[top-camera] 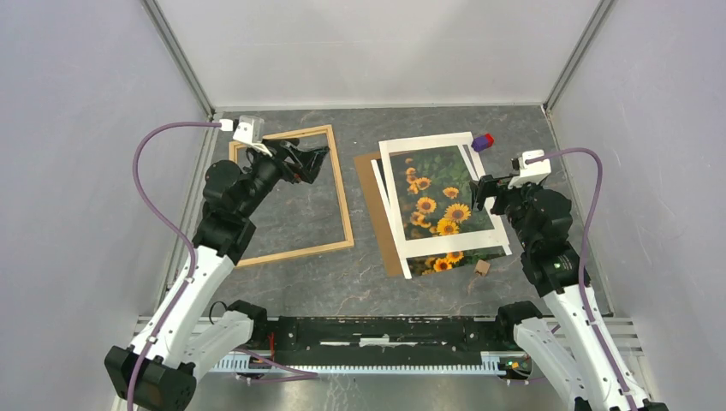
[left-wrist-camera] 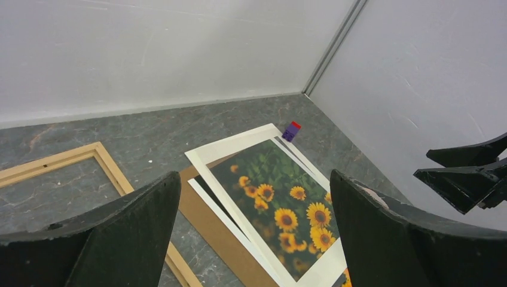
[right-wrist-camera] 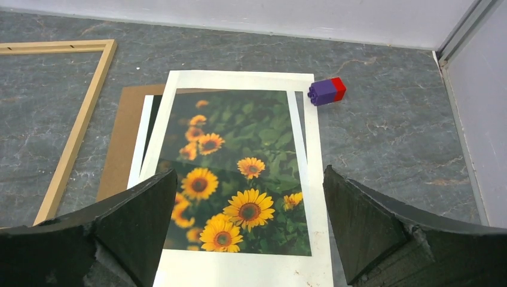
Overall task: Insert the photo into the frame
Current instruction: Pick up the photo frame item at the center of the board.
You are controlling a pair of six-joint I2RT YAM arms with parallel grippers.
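The photo (top-camera: 441,201), a print of sunflowers on dark green, lies right of centre under a skewed white mat (top-camera: 428,141) and over a brown backing board (top-camera: 377,205). The frame (top-camera: 342,199), thin light wood, lies flat on the left with bare table showing through it. My left gripper (top-camera: 318,163) hangs open and holding nothing over the frame's upper right part. My right gripper (top-camera: 479,193) is open above the photo's right edge. In the wrist views the photo (left-wrist-camera: 281,203) (right-wrist-camera: 239,137) shows between the spread jaws of the left gripper (left-wrist-camera: 254,179) and right gripper (right-wrist-camera: 249,173).
A purple and red brick (top-camera: 483,141) sits by the mat's far right corner. A small brown cube (top-camera: 482,267) lies near the photo's near right corner. Grey walls close in the left, back and right sides.
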